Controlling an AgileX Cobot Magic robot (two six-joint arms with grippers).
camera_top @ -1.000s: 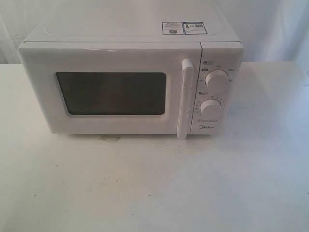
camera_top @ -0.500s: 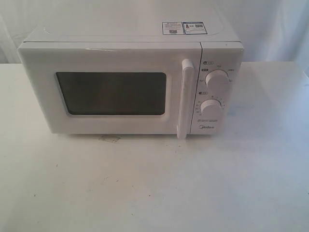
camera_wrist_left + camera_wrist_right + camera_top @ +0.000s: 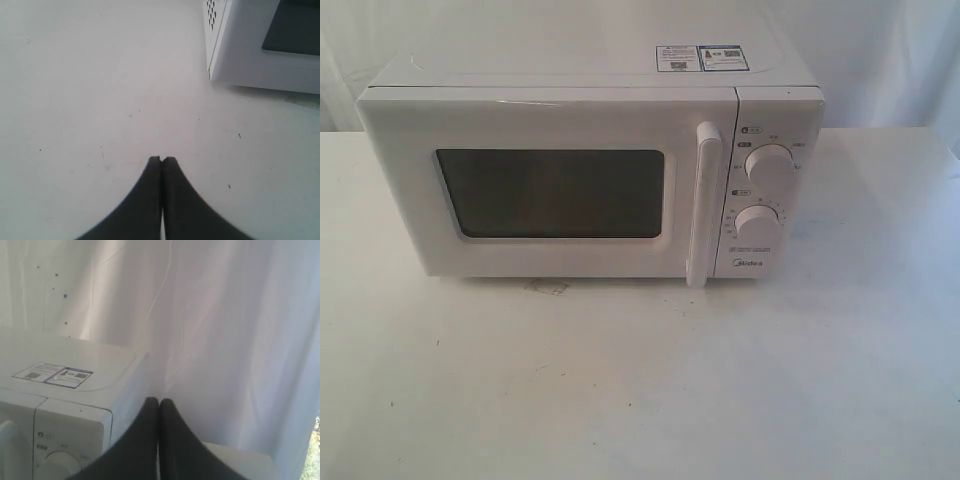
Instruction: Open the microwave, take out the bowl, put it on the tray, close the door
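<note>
The white microwave (image 3: 590, 170) stands at the back middle of the table, with two round dials and stickers on its top. Its door (image 3: 550, 190) is closed, with a dark window and a tall white bar handle (image 3: 703, 205). The bowl is hidden and no tray is in view. Neither arm shows in the exterior view. My left gripper (image 3: 161, 160) is shut and empty above the bare table, apart from the microwave's lower corner (image 3: 250, 55). My right gripper (image 3: 159, 401) is shut and empty, near the microwave's top right part (image 3: 75, 385).
A white table (image 3: 640, 380) spreads in front of the microwave, with a small stain (image 3: 548, 287) near the door's bottom edge. A white curtain (image 3: 225, 330) hangs behind and to the right.
</note>
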